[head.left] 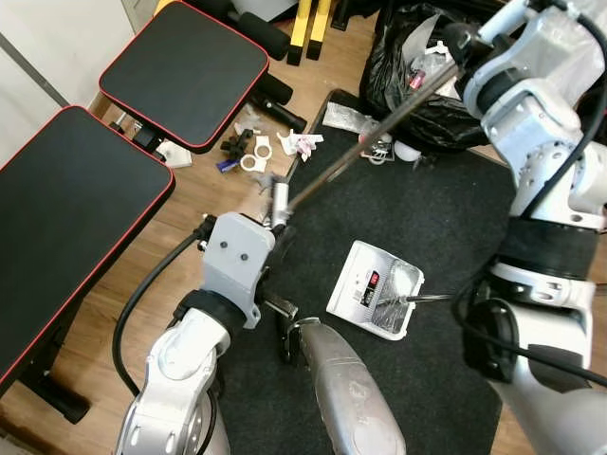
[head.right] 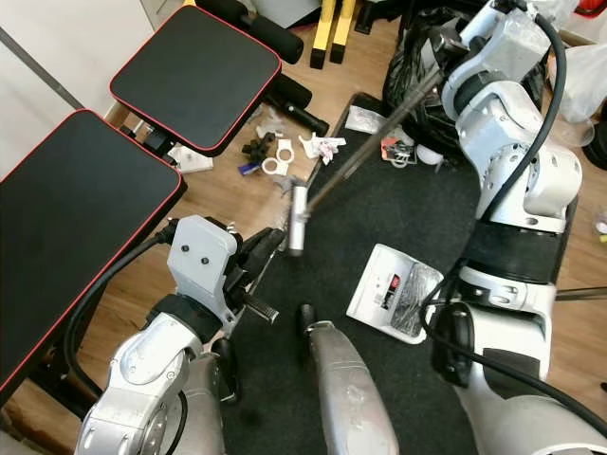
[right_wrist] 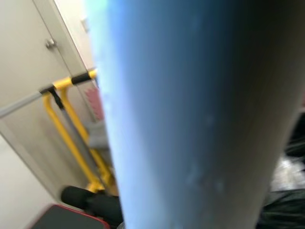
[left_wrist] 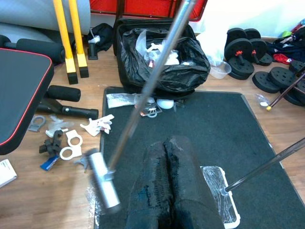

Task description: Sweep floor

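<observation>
The left arm bends up from the lower left, its silver forearm ending in a boxy grey wrist, with the left gripper (left_wrist: pixel 167 186) pointing forward and down; in the left wrist view its two black fingers (left_wrist: pixel 152 191) lie pressed together with no gap between them (nothing held there). The right arm reaches up and forward on the right, elbow high, and the right gripper (head.left: pixel 462 43) sits at the top, where its fingers cannot be made out.

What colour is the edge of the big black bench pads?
Red, clearest in the left eye view on the bench pads.
</observation>
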